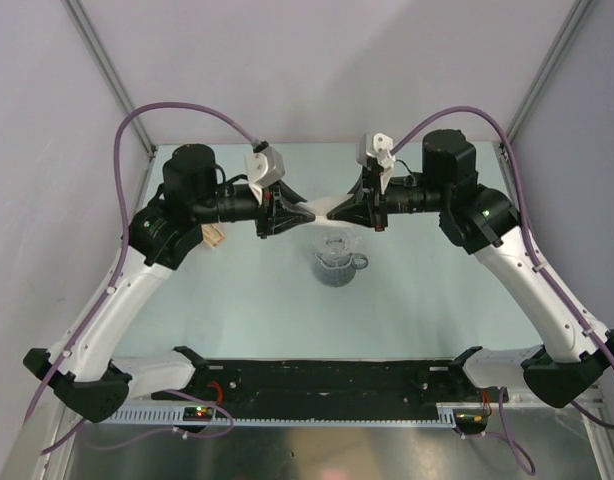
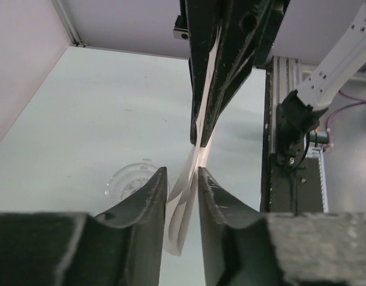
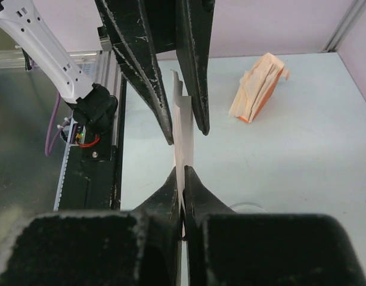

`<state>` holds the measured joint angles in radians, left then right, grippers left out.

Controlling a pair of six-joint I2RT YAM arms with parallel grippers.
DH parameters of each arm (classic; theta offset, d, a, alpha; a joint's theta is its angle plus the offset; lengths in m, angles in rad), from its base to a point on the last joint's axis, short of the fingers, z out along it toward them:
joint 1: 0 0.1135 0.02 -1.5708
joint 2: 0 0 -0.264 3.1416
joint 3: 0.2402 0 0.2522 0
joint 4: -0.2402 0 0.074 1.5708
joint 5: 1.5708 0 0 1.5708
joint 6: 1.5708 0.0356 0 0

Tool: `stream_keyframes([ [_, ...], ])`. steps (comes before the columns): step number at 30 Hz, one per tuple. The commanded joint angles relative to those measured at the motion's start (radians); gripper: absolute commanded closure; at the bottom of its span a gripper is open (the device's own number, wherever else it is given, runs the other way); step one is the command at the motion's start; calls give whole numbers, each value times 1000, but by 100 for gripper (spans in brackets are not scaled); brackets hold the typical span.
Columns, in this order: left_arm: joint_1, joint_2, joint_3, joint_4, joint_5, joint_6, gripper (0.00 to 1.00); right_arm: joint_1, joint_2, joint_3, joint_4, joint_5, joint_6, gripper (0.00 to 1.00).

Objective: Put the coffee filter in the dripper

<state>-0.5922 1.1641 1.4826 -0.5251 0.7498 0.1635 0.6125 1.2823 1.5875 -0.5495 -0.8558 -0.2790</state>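
Note:
The white coffee filter (image 1: 320, 213) hangs in the air between my two grippers, above the table's middle. My right gripper (image 3: 183, 173) is shut on one edge of it, with the paper (image 3: 183, 131) pinched flat between the pads. My left gripper (image 2: 182, 173) faces it from the other side. Its fingers straddle the filter's loose folded end (image 2: 184, 202), still apart, with a gap showing beside the paper. The clear dripper stands upright on a grey ribbed jug on the table just below and in front of the filter, the jug's handle to the right. It is empty in the left wrist view (image 2: 130, 179).
A tan stack of filters (image 1: 215, 236) lies at the back left, seen also in the right wrist view (image 3: 259, 88). The black rail (image 1: 327, 380) with both arm bases runs along the near edge. Pale walls close in the left, back and right sides.

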Motion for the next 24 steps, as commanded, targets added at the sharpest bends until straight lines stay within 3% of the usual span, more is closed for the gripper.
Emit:
stream_keyframes([
  [1, -6, 3, 36, 17, 74, 14, 78, 2, -41, -4, 38, -46, 24, 100],
  [3, -6, 1, 33, 17, 86, 15, 93, -6, -43, -6, 48, -63, 34, 100],
  [5, -6, -1, 32, 16, 87, 11, 98, -15, -45, -7, 57, -72, 58, 99],
  [8, -5, -9, 30, 17, 74, 12, 100, -30, -48, -10, 45, -70, 96, 72],
  [10, -5, -15, 30, 19, 71, 15, 100, -42, -50, -20, 28, -75, 114, 66],
  [13, -6, -22, 25, 28, 67, 19, 100, -57, -59, -47, 37, -93, 158, 68],
  [17, -7, -29, 12, 32, 73, 33, 100, -61, -69, -67, 84, -110, 196, 86],
  [19, -10, -34, 7, 32, 68, 41, 87, -62, -67, -67, 99, -115, 204, 96],
  [22, -9, -51, 11, 32, 26, 21, 33, -67, -72, -68, 97, -116, 198, 100],
  [24, 9, -66, 19, 31, 16, -8, 13, -74, -81, -68, 80, -116, 169, 100],
])
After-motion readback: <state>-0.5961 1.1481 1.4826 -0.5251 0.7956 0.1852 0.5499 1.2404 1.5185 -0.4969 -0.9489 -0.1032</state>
